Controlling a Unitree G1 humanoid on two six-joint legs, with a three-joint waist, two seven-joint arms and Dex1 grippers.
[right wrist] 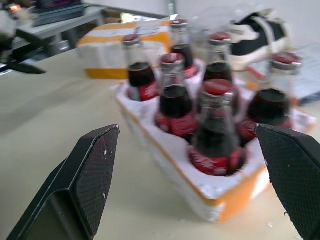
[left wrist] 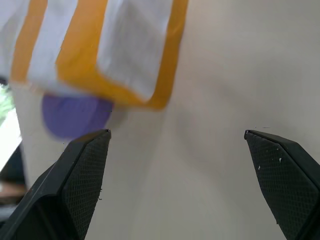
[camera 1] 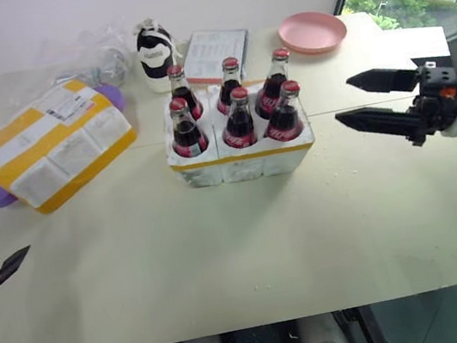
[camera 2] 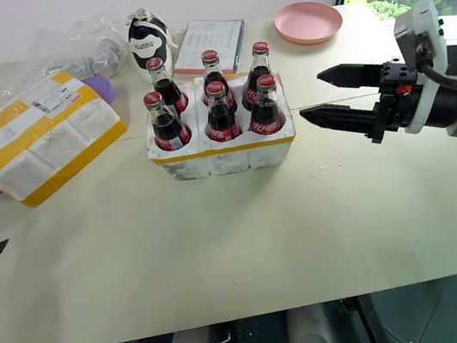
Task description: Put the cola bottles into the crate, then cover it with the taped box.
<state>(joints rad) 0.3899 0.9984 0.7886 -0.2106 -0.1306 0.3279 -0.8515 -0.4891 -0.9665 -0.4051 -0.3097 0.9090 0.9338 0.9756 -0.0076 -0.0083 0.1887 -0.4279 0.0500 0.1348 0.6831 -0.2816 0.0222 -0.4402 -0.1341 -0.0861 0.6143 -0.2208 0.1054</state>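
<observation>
Six cola bottles seated in crate; taped box at 9 o'clock — left gripper, right gripper both agape, empty.

Bright, even daylight; soft shadows; both wrist views blurred.

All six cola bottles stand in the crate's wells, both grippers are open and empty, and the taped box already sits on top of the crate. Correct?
Not quite. The taped box is not on the crate; it lies on the table apart from it, on the robot's left, as the left eye view shows. The cola bottles are all in, and the left gripper and right gripper are open and empty.
</observation>
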